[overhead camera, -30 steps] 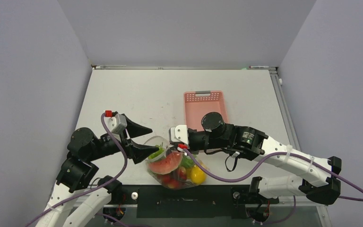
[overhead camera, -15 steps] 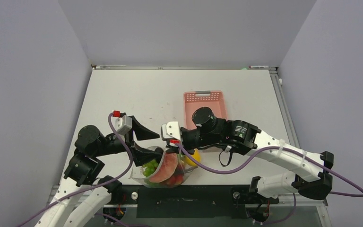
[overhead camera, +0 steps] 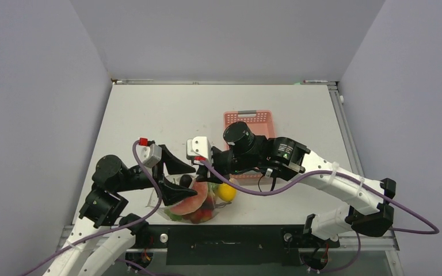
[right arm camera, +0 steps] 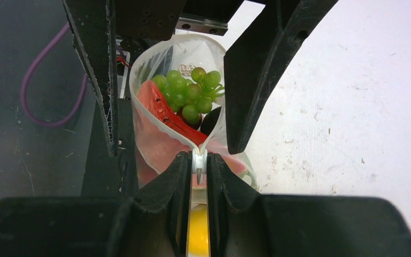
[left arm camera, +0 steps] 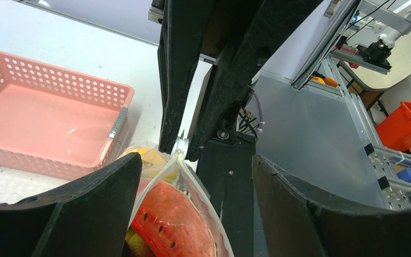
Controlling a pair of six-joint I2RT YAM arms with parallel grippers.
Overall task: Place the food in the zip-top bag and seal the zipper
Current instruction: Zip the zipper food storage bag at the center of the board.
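Observation:
The clear zip-top bag [overhead camera: 175, 208] stands near the table's front edge, holding the food: a red watermelon slice [overhead camera: 194, 201], a yellow fruit [overhead camera: 226, 192], green grapes [right arm camera: 190, 93] and small red pieces. My right gripper [overhead camera: 203, 177] is shut on the white zipper slider [right arm camera: 198, 159] at one end of the bag's mouth. Ahead of the slider the zipper strips [right arm camera: 139, 104] spread into an open loop. My left gripper [overhead camera: 185, 179] is open, its fingers [right arm camera: 93, 69] on either side of that open mouth. In the left wrist view the slider [left arm camera: 180, 145] sits pinched between the right gripper's fingertips.
An empty pink lattice basket [overhead camera: 247, 122] stands just behind the right arm; it also shows in the left wrist view [left arm camera: 43, 123]. The table's front edge and a black frame [overhead camera: 230, 247] lie right below the bag.
My right gripper has moved left, still shut on the slider, and the bag has shifted left with it. My left gripper stays open around the bag's mouth.

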